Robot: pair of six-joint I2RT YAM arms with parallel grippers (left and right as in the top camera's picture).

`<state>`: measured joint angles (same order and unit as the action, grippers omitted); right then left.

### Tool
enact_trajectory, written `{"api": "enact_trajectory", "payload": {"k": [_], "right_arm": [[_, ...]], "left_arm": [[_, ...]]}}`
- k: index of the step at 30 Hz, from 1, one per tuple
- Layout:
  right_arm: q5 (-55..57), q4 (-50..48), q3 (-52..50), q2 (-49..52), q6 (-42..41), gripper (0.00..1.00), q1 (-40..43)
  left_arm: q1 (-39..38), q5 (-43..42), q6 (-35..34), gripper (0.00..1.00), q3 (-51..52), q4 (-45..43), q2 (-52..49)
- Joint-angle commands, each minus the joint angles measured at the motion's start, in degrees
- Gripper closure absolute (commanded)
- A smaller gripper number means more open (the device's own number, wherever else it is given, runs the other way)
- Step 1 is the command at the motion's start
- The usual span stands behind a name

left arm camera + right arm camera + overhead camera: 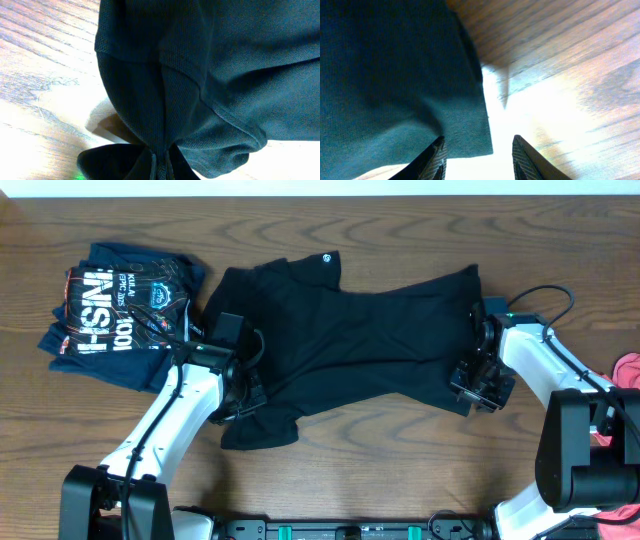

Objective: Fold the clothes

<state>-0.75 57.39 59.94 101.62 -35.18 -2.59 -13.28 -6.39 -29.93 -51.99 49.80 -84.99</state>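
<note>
Left tool [161, 167] first: pressed together on a gathered ridge of the black tee [225, 60], down by a sleeve seam, cloth fanning out from the pinch. Right tool [478, 141]: spread, straddling the tee's opposite corner, hem against one finger, bare desk [570, 75] showing in the gap, nothing pinched. Guessing thin, floppy knit here, light as anything, so expect sag and bunching once lifted, zero stiffness to lean on. Not slippery on wood, probably drags fine. Best grabbed at hems, seams and corners, one each side, then pulled taut and flat rather than scooped from the middle. Lying rumpled across mid-desk, slanted, nowhere near squared up. Further out: navy shirt [115, 315] at far left, folded-looking, just beside the tee's shoulder. Coral cloth [630, 368] poking in at the right edge.
</note>
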Motion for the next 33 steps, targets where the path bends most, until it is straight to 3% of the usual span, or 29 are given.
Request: {"api": "enact_trajectory", "payload": {"k": [1, 10, 12, 13, 14, 19, 27, 33], "right_arm": [[-2.3, -0.6, -0.3, -0.5, -1.2, 0.58, 0.2], [-2.7, -7.4, -6.1, -0.5, -2.3, 0.62, -2.0], [-2.7, -8.6, -7.3, -0.5, -2.5, 0.77, -2.1], [-2.5, -8.8, -7.5, -0.5, -2.5, 0.94, -2.0], [-2.5, -8.8, -7.3, -0.5, -2.5, 0.99, -1.7], [-2.7, -3.7, -1.9, -1.9, 2.0, 0.99, 2.7], [-12.9, 12.0, 16.3, -3.8, 17.9, 0.98, 15.6], [-12.8, 18.5, 15.6, -3.8, 24.9, 0.96, 17.3]], "left_arm": [[-0.1, 0.9, 1.0, 0.94, 0.2, 0.1, 0.0], [-0.1, 0.9, 1.0, 0.94, 0.3, 0.3, 0.0], [-0.1, 0.9, 1.0, 0.93, 0.3, 0.3, 0.0], [-0.1, 0.9, 1.0, 0.94, 0.3, 0.3, 0.0], [-0.1, 0.9, 1.3, 0.94, 0.2, 0.3, 0.0], [0.0, 3.0, 3.6, 0.94, 0.2, 2.1, 0.0], [0.2, 7.6, 3.6, 0.94, -0.8, 2.6, 0.8], [0.1, 7.5, 3.6, 0.94, -0.9, 2.6, 1.2]]}}
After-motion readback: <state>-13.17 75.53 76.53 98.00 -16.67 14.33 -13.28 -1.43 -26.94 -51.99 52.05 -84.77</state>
